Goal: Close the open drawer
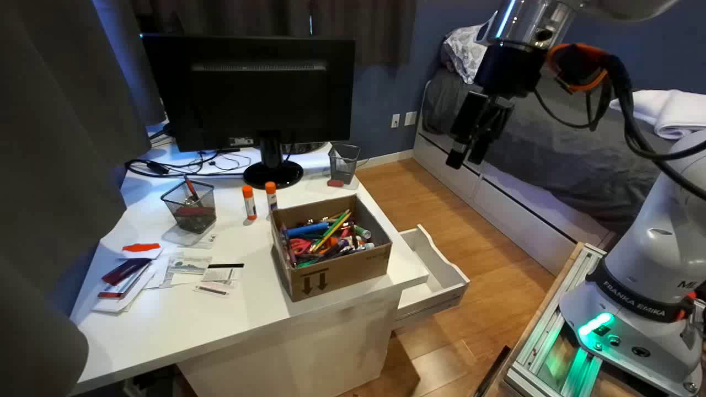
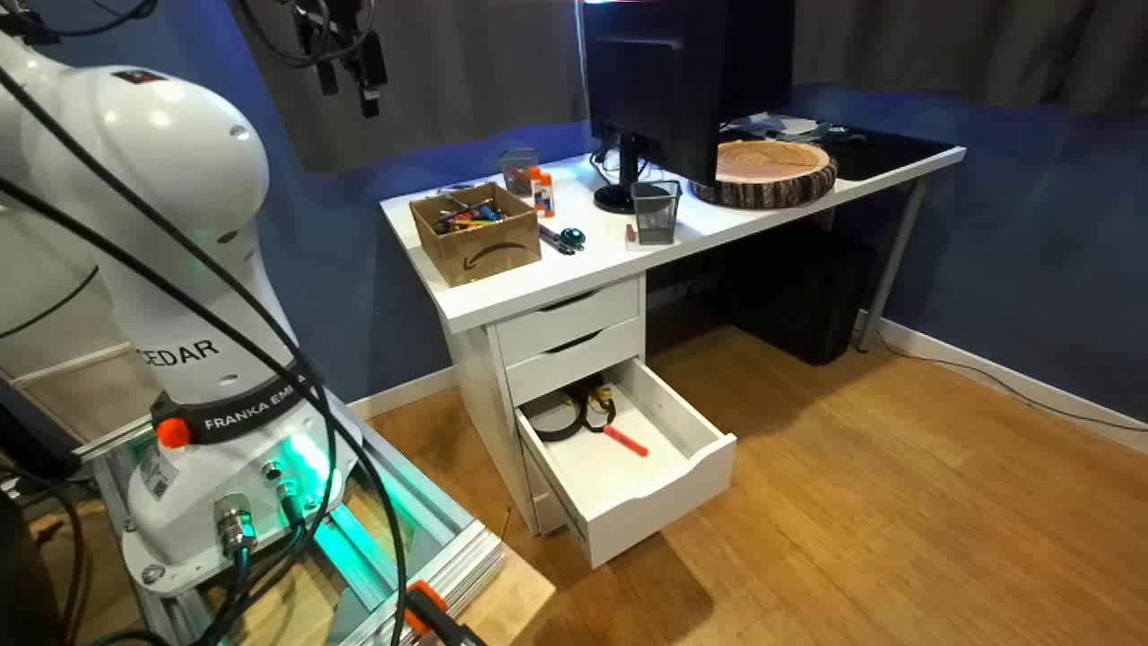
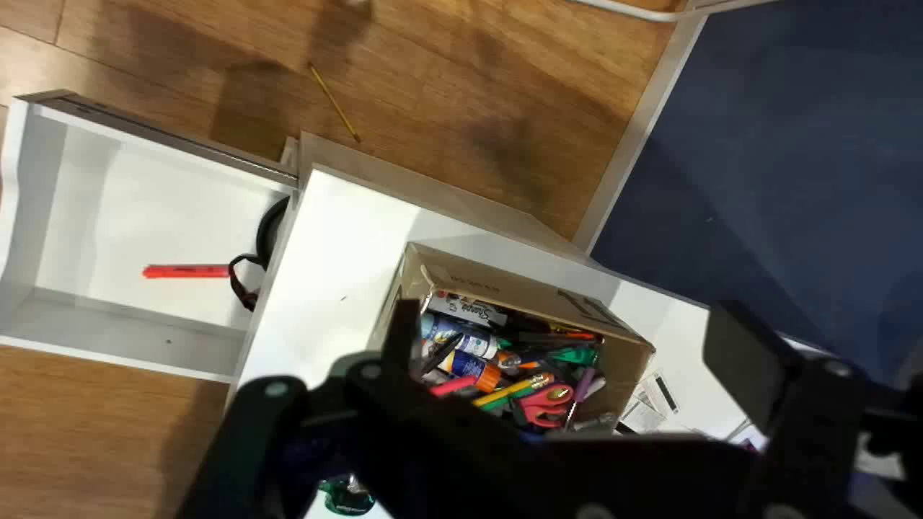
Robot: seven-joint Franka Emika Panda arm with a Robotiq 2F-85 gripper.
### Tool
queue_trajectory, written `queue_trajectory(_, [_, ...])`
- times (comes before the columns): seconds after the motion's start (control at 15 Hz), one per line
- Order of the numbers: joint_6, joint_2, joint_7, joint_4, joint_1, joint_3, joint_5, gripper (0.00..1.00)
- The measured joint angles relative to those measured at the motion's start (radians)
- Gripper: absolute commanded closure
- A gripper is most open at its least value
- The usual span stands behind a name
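Plainly spread wide at the pincer (image 1: 466, 159), with nothing gripped between the fingers (image 3: 746, 360). Frames in that gap, going by the wrist view, the cardboard box (image 3: 519, 292), well below and apart from both fingertips. Look next, outward from the pincer, to the white surface (image 3: 332, 245) under that box, then past one finger and down over the edge to the cabinet (image 2: 489, 404) and its drawer (image 3: 159, 213): low, off to that one side, well apart from the pincer, pulled out, with a red pen-like stick (image 3: 186, 271) inside. Runs along a slide line close to the finger-to-finger direction in the wrist view, only somewhat skewed, and ends in a flat front panel (image 2: 665, 504), apparently the part of the drawer farthest from the pincer. Hinges, on this reading, on passing beyond that panel: out over the drawer, down lower than the surface, then back against the outer face, pressing toward the cabinet along the slide line. Could go wrong by advancing straight along the fingers from here, probably meeting the box first, or by dropping too soon and landing inside the drawer. Calls for a push, most likely, rather than a grip.
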Motion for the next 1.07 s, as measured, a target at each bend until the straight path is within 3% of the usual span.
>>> queue_trajectory(0.8, [0.000,0.000,0.000,0.000,-0.001,0.000,0.000,0.00])
queue_trajectory(1.07, [0.004,-0.002,0.000,-0.017,-0.055,-0.042,0.000,0.00])
